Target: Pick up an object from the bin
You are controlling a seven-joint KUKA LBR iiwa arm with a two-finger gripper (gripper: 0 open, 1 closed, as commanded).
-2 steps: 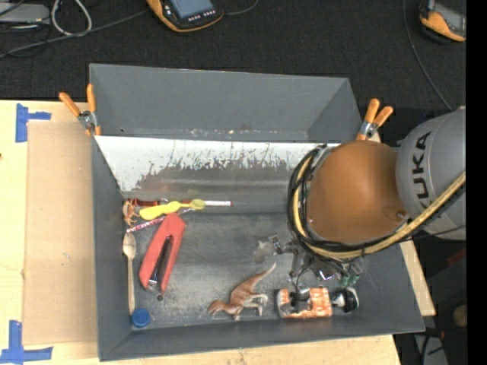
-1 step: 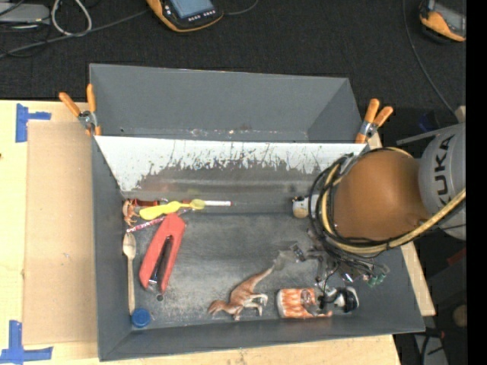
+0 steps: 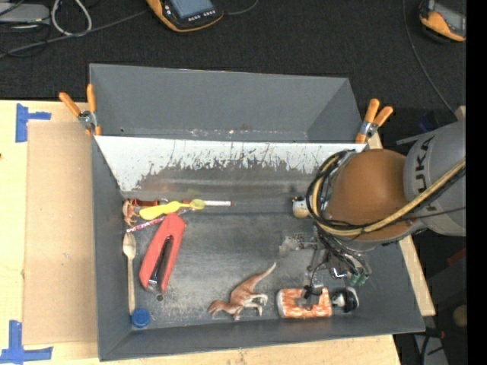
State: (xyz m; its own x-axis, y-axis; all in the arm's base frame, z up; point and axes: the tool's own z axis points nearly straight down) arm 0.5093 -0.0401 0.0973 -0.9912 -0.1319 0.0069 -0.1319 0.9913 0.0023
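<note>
Where everything sits: one grey bin (image 3: 228, 112); its sloped walls let loose things slide down onto the flat floor.
Arm: one arm (image 3: 365, 192), in from the right under its orange cover and bent over the back half of the right wall, so the claw meets the floor from above.
Stapler: one red stapler (image 3: 163, 254), flat on the floor at the left, well apart from the claw.
Spoon: one wooden spoon (image 3: 128, 261), along the left wall just beside the stapler.
Dinosaur: one brown dinosaur (image 3: 245, 296), on its side near the front wall, between stapler and claw.
Claw: one gripper (image 3: 313, 289), low over the orange-and-white block; whether it is released or clenched I cannot tell, since wrist and cables mask it.
Task's thing: by my judgement the orange-and-white block (image 3: 293, 305), one, flat by the front wall at the right, just beside the dinosaur. Little crowds it, so it looks a fair pick.
Yellow piece: one yellow piece (image 3: 173, 208), back left at the foot of the rear wall.
Cap: one blue cap (image 3: 139, 318), front left corner, at the spoon's handle end.
</note>
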